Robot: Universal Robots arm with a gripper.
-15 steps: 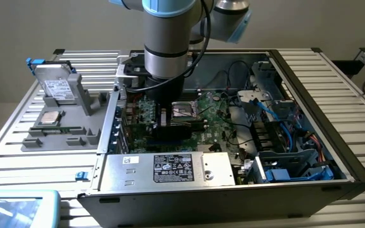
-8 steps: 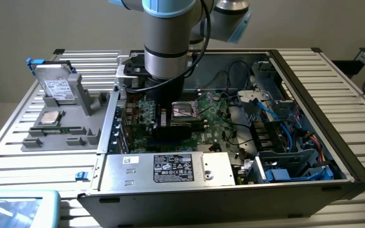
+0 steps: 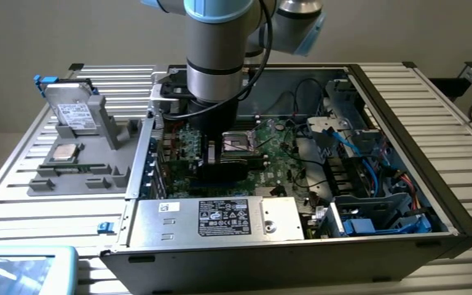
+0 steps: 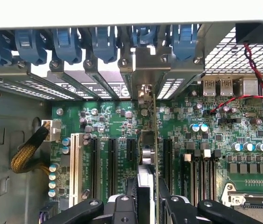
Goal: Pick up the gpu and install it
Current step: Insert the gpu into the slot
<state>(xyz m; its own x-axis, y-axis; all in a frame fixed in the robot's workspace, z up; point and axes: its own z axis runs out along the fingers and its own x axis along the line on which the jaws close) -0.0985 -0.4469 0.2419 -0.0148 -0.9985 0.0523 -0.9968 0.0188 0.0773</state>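
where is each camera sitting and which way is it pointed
Exterior view: off the arm, above the open computer case, looking down into it; the arm reaches down inside.
Wrist view: on the wrist, facing along the end effector at the motherboard; its fingers flank the gpu, seen edge-on.
Shared: both see the motherboard and the end effector at the expansion slots.

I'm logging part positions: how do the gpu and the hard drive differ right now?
The gpu is inside the computer case, gripped by the tool; the hard drive stands in the gray holder outside it, untouched. The gpu looks dark; the hard drive is silver with a white label. Both stand on edge.
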